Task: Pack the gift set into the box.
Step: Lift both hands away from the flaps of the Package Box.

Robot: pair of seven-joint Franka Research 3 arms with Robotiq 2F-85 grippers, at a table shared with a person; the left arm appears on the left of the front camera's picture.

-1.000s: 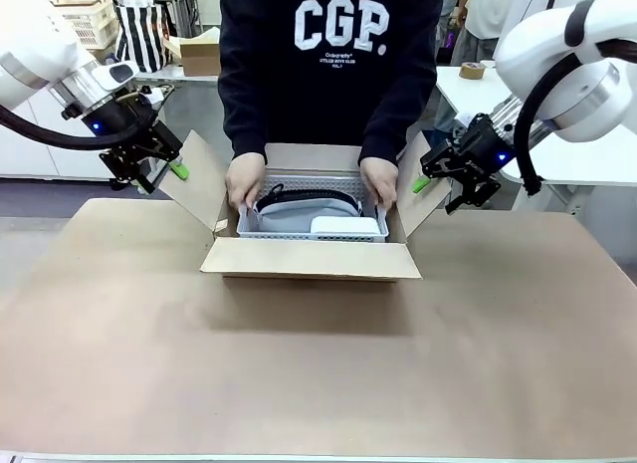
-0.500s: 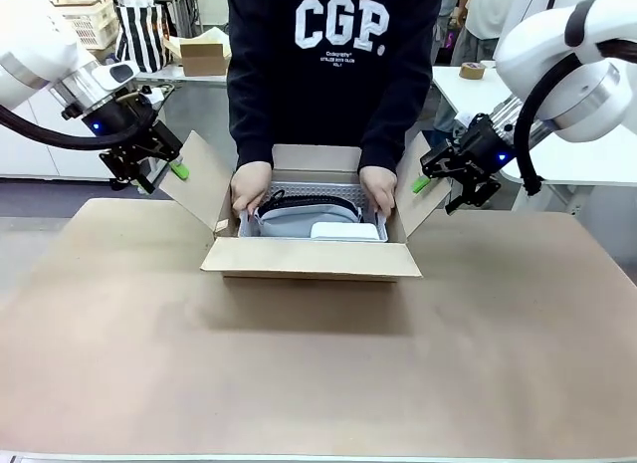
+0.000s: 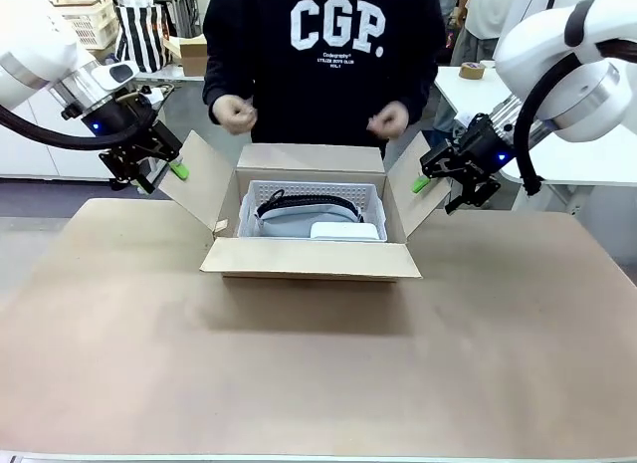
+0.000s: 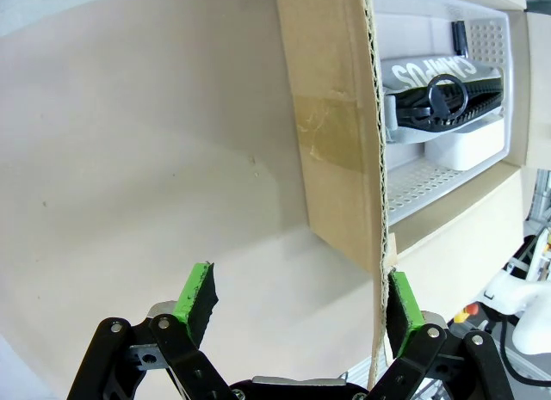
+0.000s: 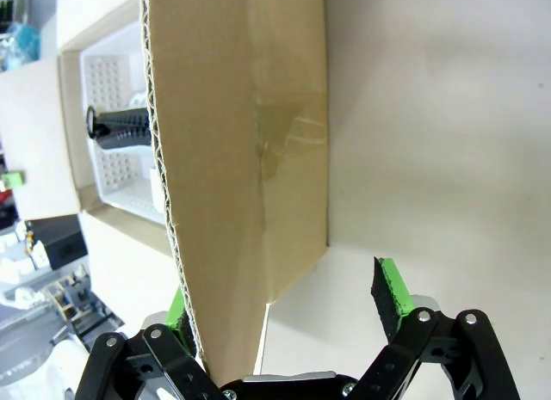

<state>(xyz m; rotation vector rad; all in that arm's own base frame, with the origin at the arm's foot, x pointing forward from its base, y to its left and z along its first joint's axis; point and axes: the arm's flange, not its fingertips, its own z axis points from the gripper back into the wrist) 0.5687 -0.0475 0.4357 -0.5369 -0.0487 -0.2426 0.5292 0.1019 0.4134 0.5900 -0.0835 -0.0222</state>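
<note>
The box (image 3: pixel 309 259) stands open at the table's middle, its four flaps spread. Inside it lies the gift set: a white perforated basket holding a grey pouch (image 3: pixel 294 222) with a black curved band (image 3: pixel 304 198) and a small white rounded piece (image 3: pixel 344 229). My left gripper (image 3: pixel 159 174) is open at the left flap (image 3: pixel 204 179); in the left wrist view the flap edge (image 4: pixel 377 159) runs between the fingers of this gripper (image 4: pixel 300 297), close to one pad. My right gripper (image 3: pixel 436 191) is open astride the right flap (image 5: pixel 232 133), as the right wrist view of the gripper (image 5: pixel 284 301) shows.
The person stands behind the box with both hands (image 3: pixel 234 113) raised to the chest, off the box. Brown paper (image 3: pixel 318 363) covers the table. A small tan carton (image 3: pixel 199 55) and a tape roll (image 3: pixel 473 70) sit on tables behind.
The person lowered the gift set into the box, let go of it and lifted both hands to the chest. Neither arm has moved.
</note>
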